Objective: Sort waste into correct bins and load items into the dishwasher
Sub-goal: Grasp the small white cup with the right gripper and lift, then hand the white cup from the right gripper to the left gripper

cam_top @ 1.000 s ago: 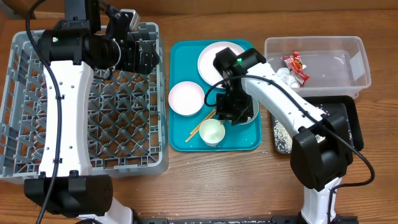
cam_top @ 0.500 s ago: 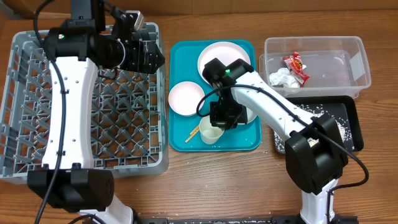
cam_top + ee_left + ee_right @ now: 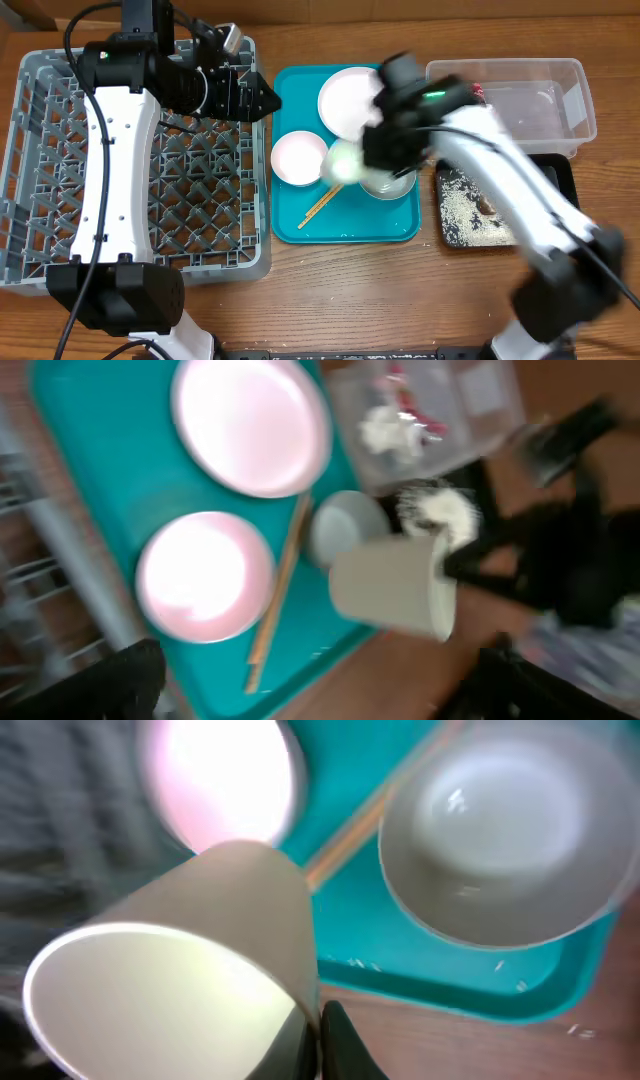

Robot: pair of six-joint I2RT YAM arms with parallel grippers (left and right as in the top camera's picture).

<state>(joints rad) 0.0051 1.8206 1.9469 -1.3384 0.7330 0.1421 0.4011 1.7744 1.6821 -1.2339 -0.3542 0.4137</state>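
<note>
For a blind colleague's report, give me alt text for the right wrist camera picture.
The right claw grips a small white cup by its rim, tilted with its mouth toward the camera, above the teal tray. On the tray lie a grey-white bowl, a pink bowl and a wooden chopstick.

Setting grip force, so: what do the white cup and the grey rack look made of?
The white cup: matte, thin-walled, tapered; probably paper or thin plastic, the blur leaves it open. The grey rack: dull moulded plastic, judging by its latticed walls and peg grid.
</note>
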